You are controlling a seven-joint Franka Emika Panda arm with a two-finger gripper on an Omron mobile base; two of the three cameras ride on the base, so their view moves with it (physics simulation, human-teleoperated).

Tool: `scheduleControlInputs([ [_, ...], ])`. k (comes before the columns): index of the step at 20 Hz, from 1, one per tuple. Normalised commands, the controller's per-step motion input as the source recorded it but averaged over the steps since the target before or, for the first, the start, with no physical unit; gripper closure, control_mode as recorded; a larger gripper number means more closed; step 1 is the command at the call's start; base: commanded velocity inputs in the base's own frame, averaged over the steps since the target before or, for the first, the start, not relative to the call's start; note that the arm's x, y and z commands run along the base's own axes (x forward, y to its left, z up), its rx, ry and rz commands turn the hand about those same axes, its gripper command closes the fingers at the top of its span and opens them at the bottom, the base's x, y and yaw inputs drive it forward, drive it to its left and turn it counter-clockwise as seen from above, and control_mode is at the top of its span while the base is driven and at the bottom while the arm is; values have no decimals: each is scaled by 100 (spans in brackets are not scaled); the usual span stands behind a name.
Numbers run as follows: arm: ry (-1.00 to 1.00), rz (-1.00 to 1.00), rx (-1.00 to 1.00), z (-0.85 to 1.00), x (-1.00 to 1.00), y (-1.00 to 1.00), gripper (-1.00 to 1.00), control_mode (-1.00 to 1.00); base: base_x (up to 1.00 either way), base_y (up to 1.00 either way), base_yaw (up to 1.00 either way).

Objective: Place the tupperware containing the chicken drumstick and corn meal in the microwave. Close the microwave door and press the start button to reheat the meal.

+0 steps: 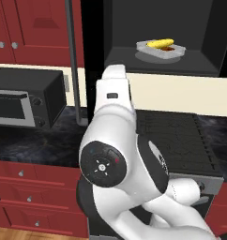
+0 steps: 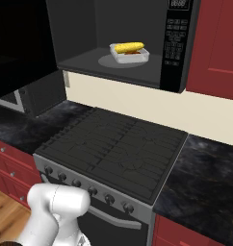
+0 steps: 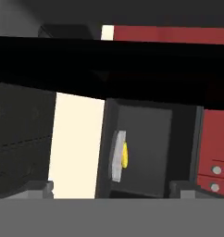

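So the small translucent grey-white tupperware tray (image 2: pixel 129 53) is already sitting inside the big wide black microwave (image 2: pixel 133 29) over the stove (image 2: pixel 118 153), roughly mid-floor of the dark cavity, with the short bright yellow corn cob (image 2: pixel 129 46) lying on top and a sliver of reddish-brown chicken drumstick (image 2: pixel 132 52) peeking out under it. That makes closing up the step in hand, I'd say. The tall flat black microwave door (image 1: pixel 92 61) stands swung wide open on the left with its long grey bar handle (image 1: pixel 74 61) facing out. The trick is to get behind the outer edge of that panel and push it round along its hinge arc in one smooth sweep, not jab at the middle, and keep the arm clear of the small black countertop oven (image 1: pixel 26 96) on the dark surface below. The fingers (image 3: pixel 114 190) are spread wide apart, holding and touching nothing, with the tray visible between them in the hand view.
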Motion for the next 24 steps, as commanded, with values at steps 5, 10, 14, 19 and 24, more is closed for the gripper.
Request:
scheduleControlInputs([
  [5, -4, 0, -21, 9, -2, 88, -100, -100, 0, 0, 0],
  [10, -1, 0, -20, 0, 0, 95, -100, -100, 0, 0, 0],
  [14, -5, 0, -10, 0, -8, 73, -100, -100, 0, 0, 0],
  [19, -15, 0, -9, 0, -63, 73, -100, -100, 0, 0, 0],
  [24, -10, 0, -3, 0, -51, 77, -100, -100, 0, 0, 0],
])
